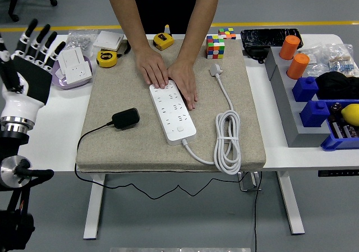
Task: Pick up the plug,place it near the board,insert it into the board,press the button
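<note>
Looking down from the head camera, I judge the task barely begun: the black plug [126,118] lies on the beige mat [112,145], left of the white power board [173,111] and apart from it, with its thin black cable trailing off the mat's left edge and under the bench [53,140]. Nothing of the sequence looks done yet; picking the plug up, setting it near the board, inserting it and pressing the button all remain ahead of me. My left hand [36,39] is raised at the left edge of the picture, fingers spread and pointing up, grasping nothing and well away from the plug. My right arm does not show at all. A person stands at the far side with both hands [168,75] laid flat on the far end of the board, apparently steadying or positioning it, so I would wait for them to clear before reaching in. The board's own white cord [227,142] lies coiled on the mat to its right, its plug end resting near the Rubik's cube [215,46]. As for writing, I can read none: the two yellow tape measures [106,58], the board's sockets and the small white boxes at far left are too small to make out any brand or label.
</note>
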Controlling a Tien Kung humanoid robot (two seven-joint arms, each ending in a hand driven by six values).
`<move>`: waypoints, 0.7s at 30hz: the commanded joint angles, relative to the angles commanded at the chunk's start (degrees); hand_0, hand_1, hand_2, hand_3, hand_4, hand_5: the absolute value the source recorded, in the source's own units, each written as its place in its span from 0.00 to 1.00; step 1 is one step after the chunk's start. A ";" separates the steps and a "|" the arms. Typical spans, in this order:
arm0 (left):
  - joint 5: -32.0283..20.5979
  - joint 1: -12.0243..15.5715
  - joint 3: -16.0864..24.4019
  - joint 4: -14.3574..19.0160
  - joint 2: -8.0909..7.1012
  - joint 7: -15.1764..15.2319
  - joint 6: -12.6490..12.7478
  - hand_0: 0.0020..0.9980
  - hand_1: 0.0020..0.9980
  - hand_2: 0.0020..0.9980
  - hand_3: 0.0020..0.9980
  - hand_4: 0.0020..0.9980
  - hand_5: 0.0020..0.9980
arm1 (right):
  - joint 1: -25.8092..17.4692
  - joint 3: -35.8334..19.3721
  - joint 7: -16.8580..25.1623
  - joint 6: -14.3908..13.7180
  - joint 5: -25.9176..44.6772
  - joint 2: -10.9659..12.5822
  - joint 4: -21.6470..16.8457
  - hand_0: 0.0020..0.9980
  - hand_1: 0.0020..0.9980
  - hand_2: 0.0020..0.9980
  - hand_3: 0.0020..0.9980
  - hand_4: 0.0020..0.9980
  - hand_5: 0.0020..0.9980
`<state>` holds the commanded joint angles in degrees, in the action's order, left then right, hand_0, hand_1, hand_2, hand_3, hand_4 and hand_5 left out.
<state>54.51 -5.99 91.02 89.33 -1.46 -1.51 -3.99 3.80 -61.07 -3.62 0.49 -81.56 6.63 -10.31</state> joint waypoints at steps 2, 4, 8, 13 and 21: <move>2.61 -0.27 -0.90 -0.13 -0.44 -1.02 0.36 1.00 1.00 1.00 1.00 1.00 0.47 | -0.01 -0.02 0.01 0.00 0.03 -0.02 0.00 0.81 0.72 0.69 0.61 0.89 0.58; 6.70 -0.92 -2.33 -0.54 -1.16 -2.29 1.56 1.00 1.00 1.00 1.00 1.00 0.47 | -0.02 0.08 0.05 -0.02 0.22 -0.04 0.00 0.81 0.72 0.69 0.61 0.89 0.58; 16.76 -3.38 -5.68 -2.93 -2.78 -5.16 3.08 1.00 0.99 0.95 0.92 1.00 0.25 | 0.04 -0.56 -0.13 0.01 -0.22 -0.08 0.00 0.81 0.72 0.69 0.61 0.89 0.58; 28.53 -6.77 -10.55 -7.97 -3.56 -6.85 2.64 1.00 0.96 0.92 0.89 1.00 0.18 | 0.08 -0.57 -0.15 0.00 0.03 -0.19 0.00 0.81 0.72 0.69 0.61 0.89 0.58; 48.27 -11.43 -17.82 -16.88 -3.00 -7.61 2.10 0.96 0.89 0.82 0.77 1.00 0.16 | 0.08 -0.68 -0.28 0.04 -0.16 -0.18 0.00 0.81 0.72 0.69 0.61 0.89 0.58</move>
<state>102.78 -17.42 73.20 72.45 -4.46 -9.13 -1.89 3.88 -61.74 -3.90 0.53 -81.72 6.46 -10.31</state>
